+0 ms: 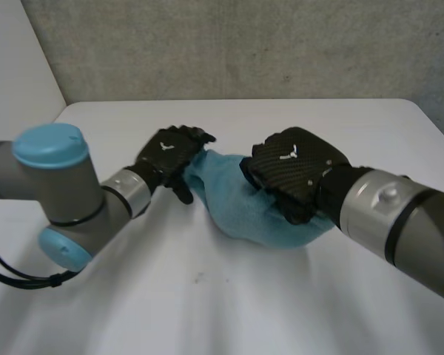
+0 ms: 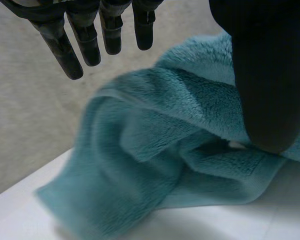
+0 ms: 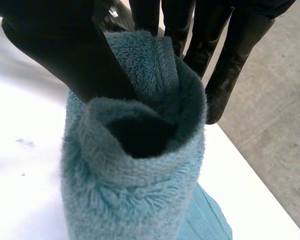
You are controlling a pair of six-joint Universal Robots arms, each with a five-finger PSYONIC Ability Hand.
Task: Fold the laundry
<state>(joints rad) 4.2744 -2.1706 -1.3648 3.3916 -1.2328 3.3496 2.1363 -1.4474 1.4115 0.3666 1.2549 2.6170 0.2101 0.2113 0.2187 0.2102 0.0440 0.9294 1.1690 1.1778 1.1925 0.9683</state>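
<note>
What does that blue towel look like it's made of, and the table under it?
The towel looks like soft terry or fleece cloth, teal and matte: its surface is a fuzzy pile, and it bunches in loose folds. The table looks like a hard, smooth white top, perhaps laminate or painted board; the exact material can't be told.

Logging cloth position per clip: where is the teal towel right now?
Head view: the teal towel is held up bunched over the white table between the hands, its left end at the left hand, its right part pinched by the right hand.
</note>
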